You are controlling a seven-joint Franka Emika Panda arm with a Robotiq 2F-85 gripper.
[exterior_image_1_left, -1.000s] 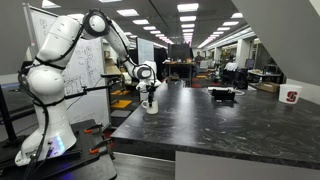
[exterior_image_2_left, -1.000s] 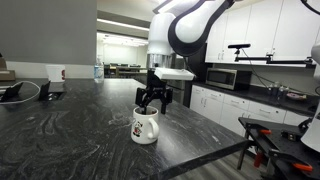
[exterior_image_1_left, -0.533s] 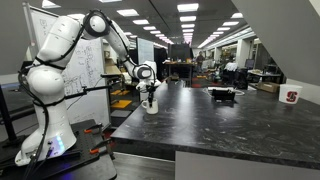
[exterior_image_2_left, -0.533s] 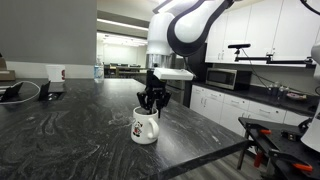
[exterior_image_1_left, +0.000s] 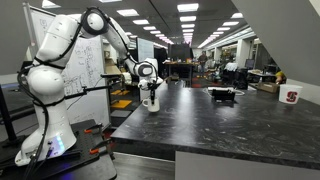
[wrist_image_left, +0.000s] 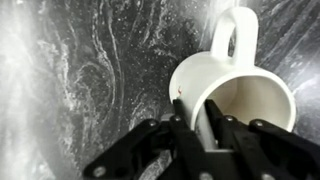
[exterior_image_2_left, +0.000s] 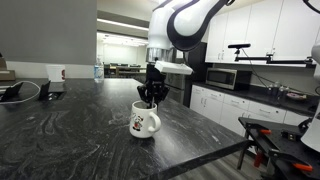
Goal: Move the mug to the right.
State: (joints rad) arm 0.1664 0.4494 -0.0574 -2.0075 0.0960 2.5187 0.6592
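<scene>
Pinching the wall of the white mug [exterior_image_2_left: 145, 122] with one finger inside and one outside, the gripper [exterior_image_2_left: 152, 101] seems clamped on it, the mug near the dark countertop's [exterior_image_2_left: 70, 135] edge, the rightward carry not yet done.

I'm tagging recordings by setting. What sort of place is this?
Probably an office kitchenette: a long dark stone counter, a microwave under white cabinets, and rows of ceiling lights beyond.
</scene>
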